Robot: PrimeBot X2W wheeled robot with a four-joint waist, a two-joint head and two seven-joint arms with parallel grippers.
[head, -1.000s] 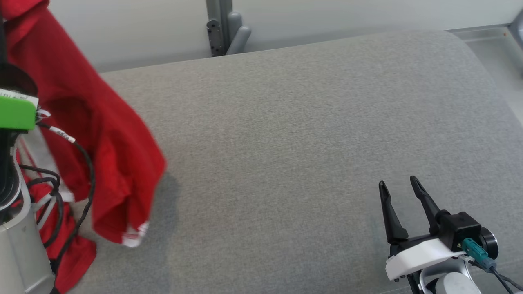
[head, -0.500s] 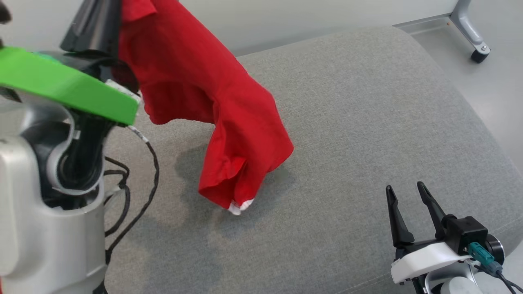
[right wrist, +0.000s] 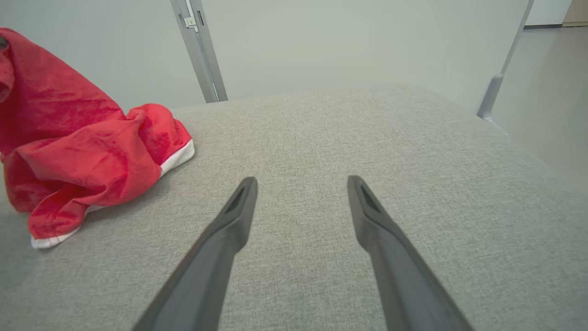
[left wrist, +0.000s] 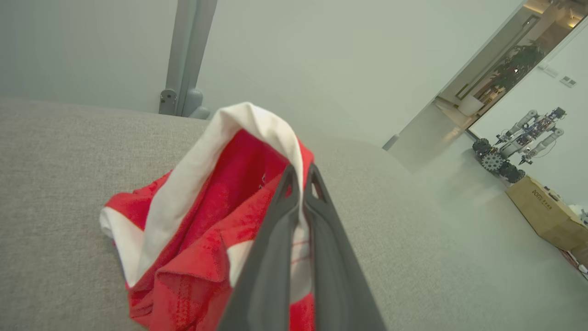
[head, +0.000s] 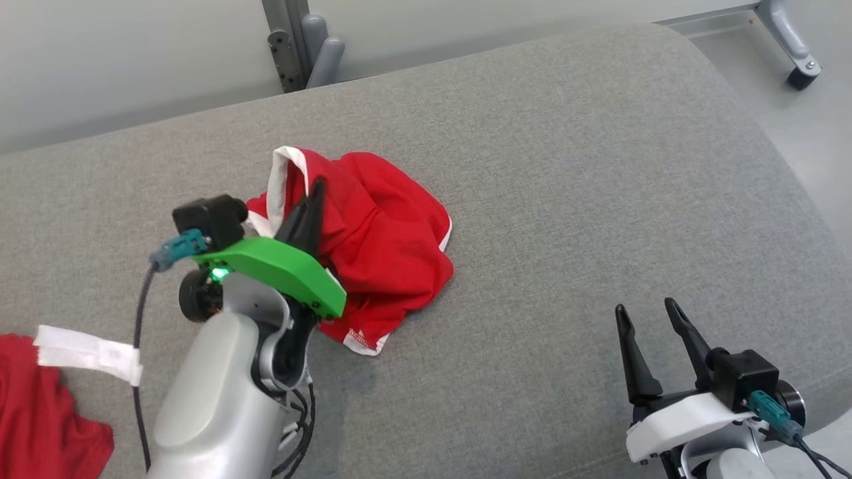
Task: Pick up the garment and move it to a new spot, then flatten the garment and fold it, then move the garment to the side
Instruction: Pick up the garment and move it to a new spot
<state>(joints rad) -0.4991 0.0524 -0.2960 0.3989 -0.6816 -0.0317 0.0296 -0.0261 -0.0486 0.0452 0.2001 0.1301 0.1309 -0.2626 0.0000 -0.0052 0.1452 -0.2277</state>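
Clamping garment (head: pixel 393 226), left tool (left wrist: pixel 301 169); print (head: pixel 358 336) illegible

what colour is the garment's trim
White trim on the red garment, best in left wrist view.

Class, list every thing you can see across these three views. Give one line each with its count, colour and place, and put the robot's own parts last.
padded surface: one, grey, in front of the robot
garment: one, red with white trim, crumpled on the padded surface
second cloth: one, red, head view's lower-left corner
post: one, grey, behind the surface's far edge
wheeled leg: one, grey, floor at upper right
cardboard box: one, brown, floor, left wrist view's right edge
other robot: one, grey and black, beyond the box
left gripper: one, dark, shut on the garment's white-trimmed edge
right gripper: one, dark, open, over bare surface at lower right
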